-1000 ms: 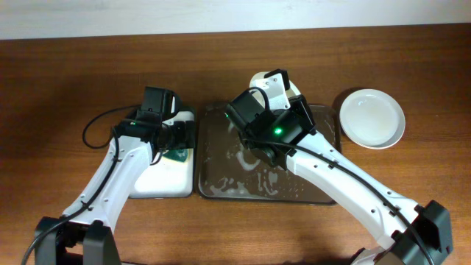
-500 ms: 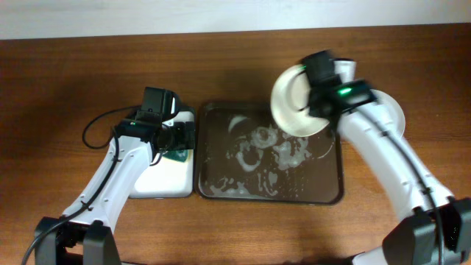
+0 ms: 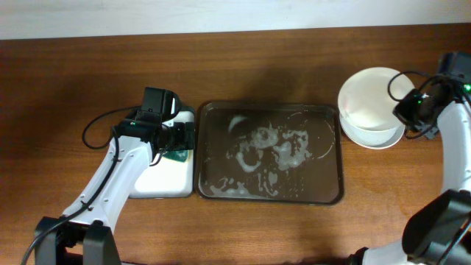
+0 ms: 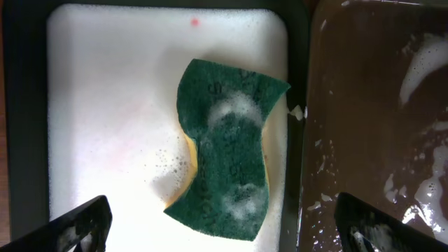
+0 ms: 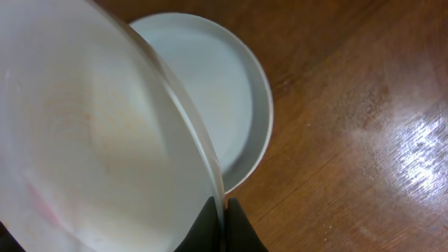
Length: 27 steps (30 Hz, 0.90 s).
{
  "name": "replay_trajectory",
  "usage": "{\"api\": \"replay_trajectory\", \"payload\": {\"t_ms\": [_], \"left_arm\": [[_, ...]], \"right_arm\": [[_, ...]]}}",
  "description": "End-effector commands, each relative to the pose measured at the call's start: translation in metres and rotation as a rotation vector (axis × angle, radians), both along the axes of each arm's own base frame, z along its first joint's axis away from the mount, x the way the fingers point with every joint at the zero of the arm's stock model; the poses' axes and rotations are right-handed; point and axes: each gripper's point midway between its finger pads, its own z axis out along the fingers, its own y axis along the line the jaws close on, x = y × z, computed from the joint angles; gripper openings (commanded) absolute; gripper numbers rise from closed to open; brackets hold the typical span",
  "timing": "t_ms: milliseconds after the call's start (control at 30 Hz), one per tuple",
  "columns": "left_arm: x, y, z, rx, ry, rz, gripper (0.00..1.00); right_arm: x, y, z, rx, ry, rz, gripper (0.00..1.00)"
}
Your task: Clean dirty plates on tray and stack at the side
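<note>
White plate (image 5: 91, 140) clamped by its rim in my right gripper (image 5: 222, 213), tilted steeply, hanging over a second plate (image 5: 224, 84) that lies flat near the worktop's right edge, toward the far side. Dark tray (image 3: 324, 184) mid-worktop is wet with suds. My left gripper (image 3: 175, 141) hovers, fingers wide apart, over the green sponge (image 4: 227, 150) in the small white tray (image 4: 105, 84) just beside the dark one.

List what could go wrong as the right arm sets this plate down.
1. The right gripper pinches the held plate only at its rim, so it might slip out.
2. That plate hangs tilted over the lower plate. Its edge may strike first and it may land off-centre.
3. A faint pinkish tinge shows on the held plate, so it may get stacked not fully clean.
</note>
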Motion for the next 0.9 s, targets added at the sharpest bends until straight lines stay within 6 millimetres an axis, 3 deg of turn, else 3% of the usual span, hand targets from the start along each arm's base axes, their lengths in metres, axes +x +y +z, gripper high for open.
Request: {"api": "replay_trajectory", "payload": {"t_ms": [0,33,133,167,367,433,567,700,867], "left_arm": [[0.004,0.002,0.006,-0.002,-0.02,0.013,1.0],[0.004,0.002,0.006,-0.002,-0.02,0.013,1.0],[0.004,0.002,0.006,-0.002,-0.02,0.013,1.0],[0.004,0.002,0.006,-0.002,-0.02,0.013,1.0],[0.004,0.002,0.006,-0.002,-0.02,0.013,1.0],[0.004,0.002,0.006,-0.002,-0.02,0.013,1.0],[0.004,0.002,0.006,-0.002,-0.019,0.013,1.0],[0.004,0.002,0.006,-0.002,-0.019,0.013,1.0],[0.004,0.002,0.006,-0.002,-0.019,0.013,1.0]], "right_arm": [[0.002,-0.007,-0.018,0.054,0.014,-0.029,0.04],[0.002,-0.01,-0.021,0.057,0.017,-0.035,0.05],[0.007,-0.003,-0.025,0.096,0.007,-0.017,0.38],[0.007,0.004,-0.026,0.118,0.011,0.008,0.4],[-0.025,0.055,-0.038,0.232,0.167,0.204,0.34],[-0.039,0.068,-0.05,0.239,0.234,0.245,0.26],[-0.056,0.075,-0.078,0.19,0.318,0.273,0.09],[-0.054,0.087,-0.112,0.164,0.284,0.333,0.08],[-0.038,0.096,-0.129,0.123,0.197,0.386,0.08]]}}
